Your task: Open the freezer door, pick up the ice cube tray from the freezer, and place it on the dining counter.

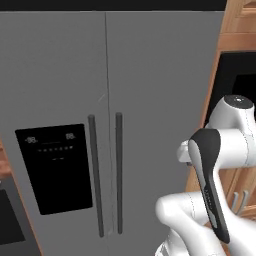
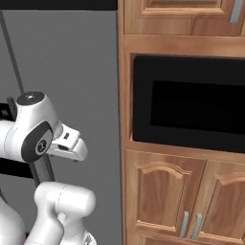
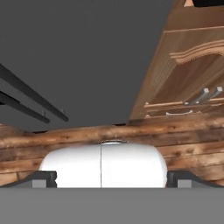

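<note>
The freezer door is the left grey door with the black dispenser panel; it stands shut, its vertical bar handle next to the seam. The freezer compartment and the ice cube tray are hidden behind it. The dining counter is out of view. My arm is folded low in front of the right door, apart from both handles. In the hand view my gripper is open, its fingertips spread wide with nothing between them, looking down the fridge front at the two dark handles and the wood floor.
The plain grey door with its own bar handle is shut beside the freezer door. Right of the fridge stand wooden cabinets with a black built-in oven and lower cabinet doors with grey handles.
</note>
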Controlling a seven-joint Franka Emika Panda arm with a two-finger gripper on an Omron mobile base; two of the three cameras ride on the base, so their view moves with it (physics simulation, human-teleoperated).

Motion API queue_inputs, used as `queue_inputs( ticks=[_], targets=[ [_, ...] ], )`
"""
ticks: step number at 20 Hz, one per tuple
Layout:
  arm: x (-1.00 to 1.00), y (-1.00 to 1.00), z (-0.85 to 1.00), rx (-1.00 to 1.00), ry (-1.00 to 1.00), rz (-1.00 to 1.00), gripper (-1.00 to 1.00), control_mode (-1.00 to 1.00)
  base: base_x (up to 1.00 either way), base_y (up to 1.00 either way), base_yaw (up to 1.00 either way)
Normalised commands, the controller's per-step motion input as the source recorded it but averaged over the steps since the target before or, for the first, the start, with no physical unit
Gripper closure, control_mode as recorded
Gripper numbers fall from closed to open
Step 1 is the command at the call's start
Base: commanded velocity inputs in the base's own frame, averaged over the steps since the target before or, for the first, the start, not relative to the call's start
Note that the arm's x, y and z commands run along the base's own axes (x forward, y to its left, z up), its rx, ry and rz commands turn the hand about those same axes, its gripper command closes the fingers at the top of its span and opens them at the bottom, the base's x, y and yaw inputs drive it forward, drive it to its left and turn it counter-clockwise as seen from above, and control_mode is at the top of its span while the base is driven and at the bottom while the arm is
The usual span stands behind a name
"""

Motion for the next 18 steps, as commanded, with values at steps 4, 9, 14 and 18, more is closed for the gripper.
queue_inputs(
  ticks=[4, 9, 14, 18],
  targets=[
    [0.00, 0.00, 0.00, 0.00, 0.00, 0.00, -1.00, 1.00, 0.25, 0.36, 0.00],
    [0.00, 0.00, 0.00, 0.00, 0.00, 0.00, -1.00, 1.00, 0.19, 0.42, 0.00],
    [0.00, 0.00, 0.00, 0.00, 0.00, 0.00, -1.00, 1.00, 0.34, 0.01, 0.00],
    [0.00, 0.00, 0.00, 0.00, 0.00, 0.00, -1.00, 1.00, 0.32, 0.00, 0.00]
  ],
)
